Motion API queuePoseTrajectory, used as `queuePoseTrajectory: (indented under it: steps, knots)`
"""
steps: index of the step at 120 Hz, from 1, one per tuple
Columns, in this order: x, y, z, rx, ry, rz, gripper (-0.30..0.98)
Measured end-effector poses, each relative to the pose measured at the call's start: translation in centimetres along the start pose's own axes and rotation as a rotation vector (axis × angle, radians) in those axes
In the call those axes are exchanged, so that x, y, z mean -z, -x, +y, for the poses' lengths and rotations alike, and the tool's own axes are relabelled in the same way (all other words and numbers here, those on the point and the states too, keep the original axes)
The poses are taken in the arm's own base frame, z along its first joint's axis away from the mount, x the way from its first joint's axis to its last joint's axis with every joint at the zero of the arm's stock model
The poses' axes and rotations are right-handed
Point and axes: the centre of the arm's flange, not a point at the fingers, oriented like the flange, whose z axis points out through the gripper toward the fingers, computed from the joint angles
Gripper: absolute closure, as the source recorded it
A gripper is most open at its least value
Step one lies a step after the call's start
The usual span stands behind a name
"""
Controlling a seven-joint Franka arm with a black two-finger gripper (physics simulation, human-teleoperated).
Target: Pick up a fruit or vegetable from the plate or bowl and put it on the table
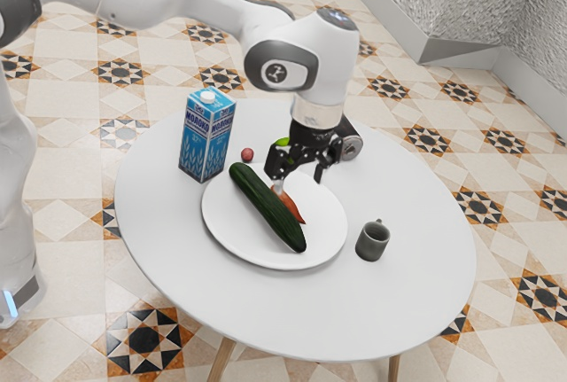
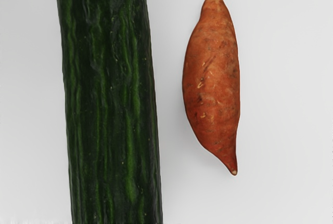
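Cucumber [image 2: 109, 99] lies beside sweet potato [image 2: 213, 83] on plate [image 1: 328, 222], long axes near-parallel, below gripper [image 1: 299, 182]; 2 fingers wide apart, empty.

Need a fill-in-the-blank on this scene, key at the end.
Of the cucumber and the sweet potato on the plate, the longer is the ____. The carton is mostly ____ in colour. The gripper has its jaws ____, not shut.

Missing words: cucumber; blue; open.
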Motion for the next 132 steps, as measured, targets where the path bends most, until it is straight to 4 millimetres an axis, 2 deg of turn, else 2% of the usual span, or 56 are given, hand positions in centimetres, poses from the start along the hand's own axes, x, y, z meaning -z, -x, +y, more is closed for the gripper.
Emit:
queuePoseTrajectory:
  steps: [14, 42, 57, 122, 132]
  knots:
    - [0.3, 0.1, -0.2, 0.017, 0.008, -0.003, 0.00]
    - [0.8, -0.5, -2.4, 0.037, 0.016, -0.003, 0.00]
    - [-0.4, -0.9, -3.0, 0.049, 0.005, 0.002, 0.00]
    - [-4.4, -1.5, -2.3, 0.076, -0.001, -0.003, 0.00]
    - [-5.1, -2.2, -2.2, 0.090, -0.002, -0.002, 0.00]
